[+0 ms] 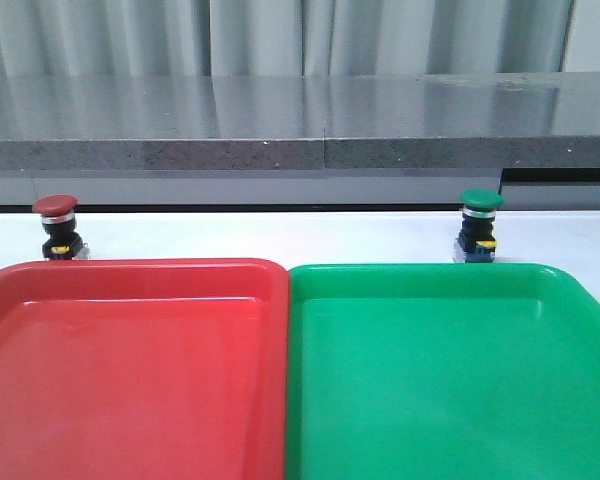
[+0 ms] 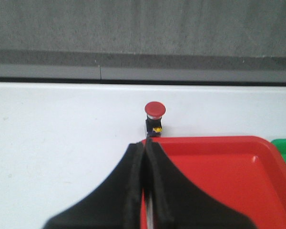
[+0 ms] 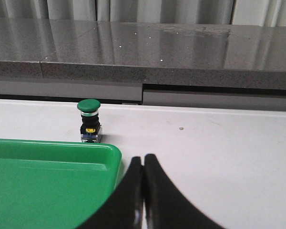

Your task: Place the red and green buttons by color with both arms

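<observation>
A grey stone ledge (image 1: pixel 300 125) runs behind my white counter (image 1: pixel 280 235). The red tray (image 1: pixel 130 370) and green tray (image 1: pixel 450 370) sit side by side, touching, nothing in them. The red button (image 1: pixel 56 227) stands upright just behind the red tray, ahead of my left tool (image 2: pixel 145 148); the green button (image 1: pixel 479 225) stands behind the green tray, ahead of my right tool (image 3: pixel 143 162). Both tools are closed, gripping nothing.

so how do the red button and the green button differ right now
Cap colour: the red button has a dark red cap, the green button a green one.
Place: the red button stands on the white table just behind the red tray, on the left; the green button stands behind the green tray, on the right.
Shared: both stand upright, outside the trays, each with a mushroom cap, black body and yellow-marked base, and neither is held.
</observation>
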Available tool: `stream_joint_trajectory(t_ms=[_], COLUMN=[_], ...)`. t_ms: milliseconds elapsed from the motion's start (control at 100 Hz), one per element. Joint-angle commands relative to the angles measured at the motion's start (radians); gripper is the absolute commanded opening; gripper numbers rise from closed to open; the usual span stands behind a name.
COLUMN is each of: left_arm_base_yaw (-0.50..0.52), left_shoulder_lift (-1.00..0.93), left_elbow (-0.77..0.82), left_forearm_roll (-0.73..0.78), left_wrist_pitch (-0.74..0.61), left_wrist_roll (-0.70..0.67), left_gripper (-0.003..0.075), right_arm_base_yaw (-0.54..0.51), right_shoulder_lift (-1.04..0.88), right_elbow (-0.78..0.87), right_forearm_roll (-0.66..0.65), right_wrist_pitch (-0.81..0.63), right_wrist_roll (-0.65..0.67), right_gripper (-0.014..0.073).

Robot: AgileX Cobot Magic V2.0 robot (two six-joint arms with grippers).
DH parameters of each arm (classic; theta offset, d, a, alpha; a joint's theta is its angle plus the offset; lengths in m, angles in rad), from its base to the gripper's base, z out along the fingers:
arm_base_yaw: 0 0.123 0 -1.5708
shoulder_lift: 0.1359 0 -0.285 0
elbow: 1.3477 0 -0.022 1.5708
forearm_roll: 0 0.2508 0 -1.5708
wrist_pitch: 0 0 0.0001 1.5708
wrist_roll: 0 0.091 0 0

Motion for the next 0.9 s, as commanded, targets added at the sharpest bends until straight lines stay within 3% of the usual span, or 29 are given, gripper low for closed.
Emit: stream_joint_trajectory(t_ms=[0, 200, 550, 650, 770, 820, 850, 890], left_arm_base_yaw=[0.002, 0.002, 0.002, 0.002, 0.002, 0.002, 0.002, 0.002], left_shoulder_lift=[0.111, 0.281, 0.379, 0.375, 0.375, 0.375, 0.375, 0.375], left_elbow=[-0.119, -0.217, -0.219, -0.221, -0.223, -0.223, -0.223, -0.223], left_forearm_roll=[-0.01, -0.01, -0.01, -0.01, -0.01, -0.008, -0.001, 0.001], left_wrist_pitch=[0.02, 0.097, 0.122, 0.122, 0.122, 0.122, 0.12, 0.12], left_wrist_roll=[-0.012, -0.012, -0.006, -0.001, -0.001, -0.001, -0.001, -0.001], left_gripper=[-0.0019, -0.0019, 0.0005, 0.0169, 0.0549, 0.0671, 0.0724, 0.0708], right_arm_base_yaw=[-0.009, -0.009, -0.009, -0.009, -0.009, -0.009, -0.009, -0.009], right_shoulder_lift=[-0.021, -0.021, -0.021, -0.021, -0.021, -0.021, -0.021, -0.021], right_elbow=[-0.014, -0.014, -0.014, -0.014, -0.014, -0.014, -0.014, -0.014], right_forearm_roll=[-0.002, -0.002, -0.002, -0.002, -0.002, -0.002, -0.002, -0.002], right_wrist_pitch=[-0.085, -0.085, -0.085, -0.085, -0.085, -0.085, -0.085, -0.085], right_wrist_roll=[0.0, 0.0, 0.0, 0.0, 0.0, 0.0, 0.0, 0.0], right_gripper=[-0.0109, -0.0109, -0.0109, -0.0109, -0.0109, -0.0109, -0.0109, -0.0109])
